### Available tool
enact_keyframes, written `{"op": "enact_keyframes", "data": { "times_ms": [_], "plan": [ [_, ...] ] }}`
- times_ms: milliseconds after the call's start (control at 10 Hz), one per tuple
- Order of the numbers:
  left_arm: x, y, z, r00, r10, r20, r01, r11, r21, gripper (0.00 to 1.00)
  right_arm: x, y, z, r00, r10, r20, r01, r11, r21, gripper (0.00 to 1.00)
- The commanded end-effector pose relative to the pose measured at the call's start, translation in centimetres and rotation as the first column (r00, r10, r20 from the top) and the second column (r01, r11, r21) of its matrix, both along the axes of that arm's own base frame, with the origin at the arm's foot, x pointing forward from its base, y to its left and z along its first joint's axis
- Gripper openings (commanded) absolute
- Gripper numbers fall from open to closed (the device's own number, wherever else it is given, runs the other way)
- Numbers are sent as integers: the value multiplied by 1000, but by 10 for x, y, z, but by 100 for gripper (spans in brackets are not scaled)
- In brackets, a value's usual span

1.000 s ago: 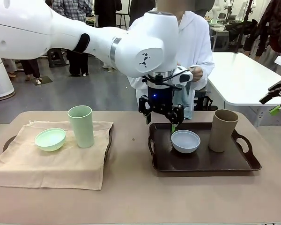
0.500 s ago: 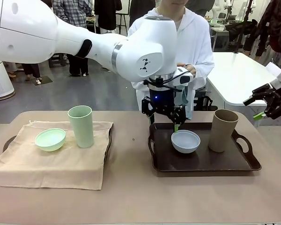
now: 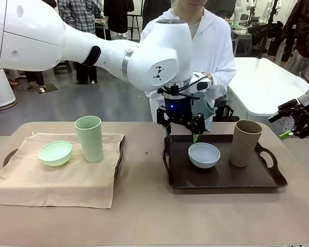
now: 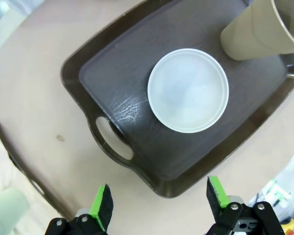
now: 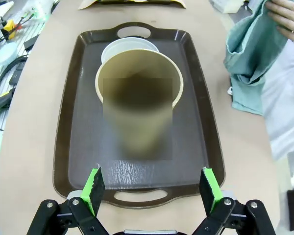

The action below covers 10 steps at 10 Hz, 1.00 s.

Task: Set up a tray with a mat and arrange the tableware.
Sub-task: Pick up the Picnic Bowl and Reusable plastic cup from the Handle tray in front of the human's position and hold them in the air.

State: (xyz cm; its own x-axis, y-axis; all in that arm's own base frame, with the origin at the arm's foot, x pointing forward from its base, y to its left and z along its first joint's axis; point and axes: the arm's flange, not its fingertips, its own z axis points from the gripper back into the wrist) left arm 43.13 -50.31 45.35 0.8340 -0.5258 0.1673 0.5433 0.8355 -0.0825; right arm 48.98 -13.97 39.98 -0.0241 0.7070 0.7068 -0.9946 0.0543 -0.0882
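Right now my left gripper hangs above the far side of the dark brown tray, its green-padded fingers spread wide with nothing between them. From my left wrist I look down on the pale bluish-white bowl, which sits upright on that tray. The tan-brown cup stands near it, toward the tray's other handle. My right gripper is raised off the right end of the table, its fingers likewise spread and empty. Its wrist camera looks along the tray's length, with the cup in front and the bowl behind it. On my left side of the table a beige mat lies over a second dark tray. On the mat stand the mint green bowl and, just beside it, the pale green cup. A person at the far side holds a teal cloth.
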Motion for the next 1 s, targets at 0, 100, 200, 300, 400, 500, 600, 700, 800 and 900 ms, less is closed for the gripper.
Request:
{"op": "enact_keyframes", "data": {
  "times_ms": [0,100,200,300,400,500,600,700,800,900],
  "plan": [
    [2,-3,-5,1000,-17,1,17,1000,-4,100,0,0,-1,1000,-2,0,2,1000,-1,100],
    [2,-6,-12,1000,-3,23,3,1000,-12,100,6,4,-13,999,11,-36,-11,1000,0,100],
    [3,-8,-16,996,55,65,-53,998,-29,100,11,9,-26,997,-1,-80,1,1000,3,100],
    [2,-11,-20,989,118,92,-115,993,-36,100,11,14,-35,995,-2,-96,2,1000,5,100],
    [2,-14,-25,979,169,118,-166,986,-34,100,13,17,-40,995,-12,-101,13,1000,8,100],
    [2,-17,-29,972,195,134,-194,981,-17,100,15,18,-45,994,-20,-103,20,1000,1,100],
    [1,-19,-31,967,202,157,-204,979,-2,100,16,21,-51,992,-58,-109,59,998,5,100],
    [3,-20,-33,963,213,163,-217,976,7,100,16,26,-57,991,-81,-106,84,996,27,100],
    [9,-20,-37,959,228,169,-234,972,16,100,16,29,-62,992,-82,-91,87,995,43,100],
    [14,-21,-40,953,250,172,-257,966,24,100,15,32,-66,993,-82,-82,86,995,49,100]
  ]
}}
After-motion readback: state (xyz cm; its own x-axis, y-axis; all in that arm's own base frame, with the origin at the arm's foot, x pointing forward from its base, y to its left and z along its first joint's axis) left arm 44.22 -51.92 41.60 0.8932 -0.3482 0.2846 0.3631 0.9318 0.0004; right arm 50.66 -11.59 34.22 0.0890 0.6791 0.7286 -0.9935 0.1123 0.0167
